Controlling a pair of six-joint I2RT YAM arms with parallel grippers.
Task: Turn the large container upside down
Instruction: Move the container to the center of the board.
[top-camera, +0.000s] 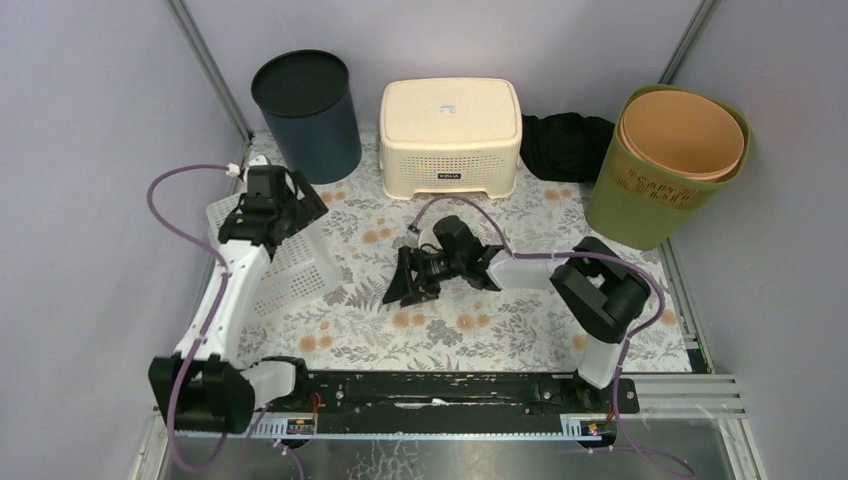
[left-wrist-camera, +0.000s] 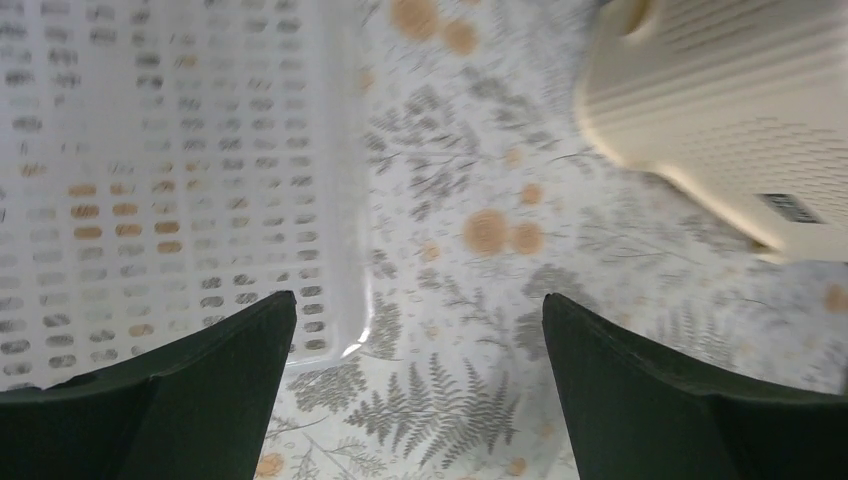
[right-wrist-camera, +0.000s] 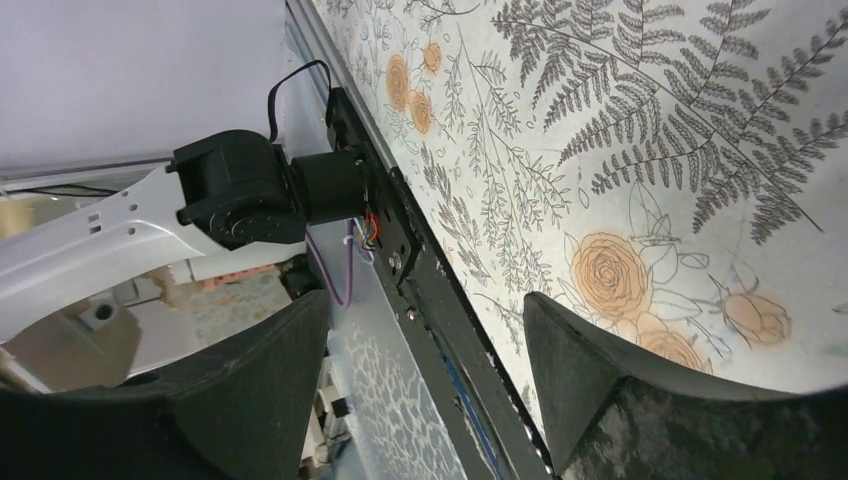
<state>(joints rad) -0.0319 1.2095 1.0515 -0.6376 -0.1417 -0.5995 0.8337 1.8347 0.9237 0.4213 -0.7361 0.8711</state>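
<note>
Jaws of my left gripper (top-camera: 283, 205) are standing wide open, gripping nothing, hovering left of the large container (top-camera: 450, 135), above a white mesh basket (top-camera: 290, 268) beside it. Container is lying long axis left-to-right, seemingly bottom-up already. My right gripper (top-camera: 405, 280), open too, is hanging in front of the container.

Your large container (top-camera: 450, 135) is a cream plastic tub with rounded corners and perforated walls. You see it upside down, flat base up, rim down at the back centre of the table (top-camera: 520, 330). A small label sits low on its near wall.
</note>
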